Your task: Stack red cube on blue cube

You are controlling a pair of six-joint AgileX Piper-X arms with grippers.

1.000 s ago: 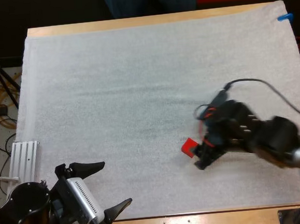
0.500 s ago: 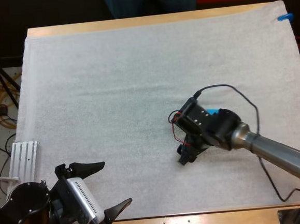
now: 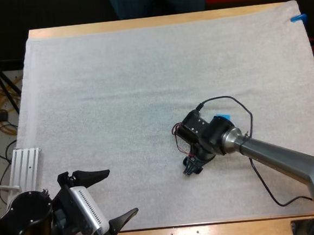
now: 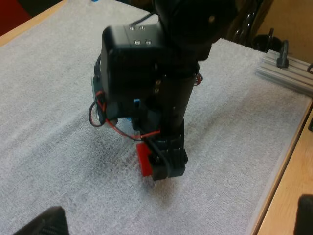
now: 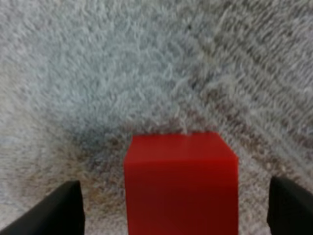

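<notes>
Your right hand point(image 3: 193, 166) is reaching to the middle of the white mat point(image 3: 115, 72) and is straddling the red cube point(image 5: 181, 181), which is sitting on the mat. Its fingers point(image 5: 53, 211) are standing apart with a gap on each side of the cube, so this hand is open and is gripping nothing. The blue cube point(image 3: 223, 116) is lying just behind the right wrist, near the red one. Your left hand point(image 3: 122, 191) is waiting at the near edge of the counter point(image 3: 138, 23), well apart from both cubes, with fingers spread and empty.

Here is what you are risking. The red cube is sitting slightly nearer one finger, so closing may be shoving or twisting it before it is clamped, and a skewed grip would be landing it crooked on the blue cube. The blue cube is also lying close under the arm, so a low swing may be knocking it away; I judge lifting well clear first to be safer.

The right wrist view is showing you the gaps beside the red cube, which the high view is hiding under the hand. The high view is giving you the blue cube's place. The left wrist view is showing the red cube low at the right hand's fingertips
</notes>
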